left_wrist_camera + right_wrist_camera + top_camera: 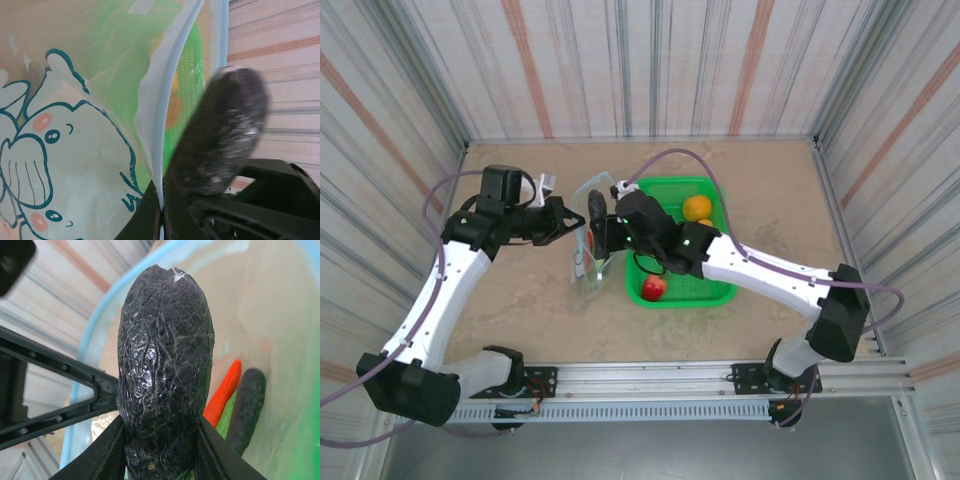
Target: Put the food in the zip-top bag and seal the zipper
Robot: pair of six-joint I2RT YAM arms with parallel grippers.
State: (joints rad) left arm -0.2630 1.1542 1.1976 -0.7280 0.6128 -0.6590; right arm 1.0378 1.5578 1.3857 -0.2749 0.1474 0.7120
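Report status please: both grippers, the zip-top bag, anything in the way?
Left gripper pinches pale blue zipper strip of clear plastic bag. Right gripper holds dark wrinkled eggplant at bag mouth. Orange carrot, green cucumber already inside; no obstruction seen.

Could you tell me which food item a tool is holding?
The dark eggplant: the right tool clamps it, while carrot and cucumber lie loose.

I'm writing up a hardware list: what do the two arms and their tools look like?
The left arm and right arm have white rounded link shells, black joints and black bases. A purple-grey cable loops along each. The left tool and right tool are black, with thin wedge-shaped fingers.
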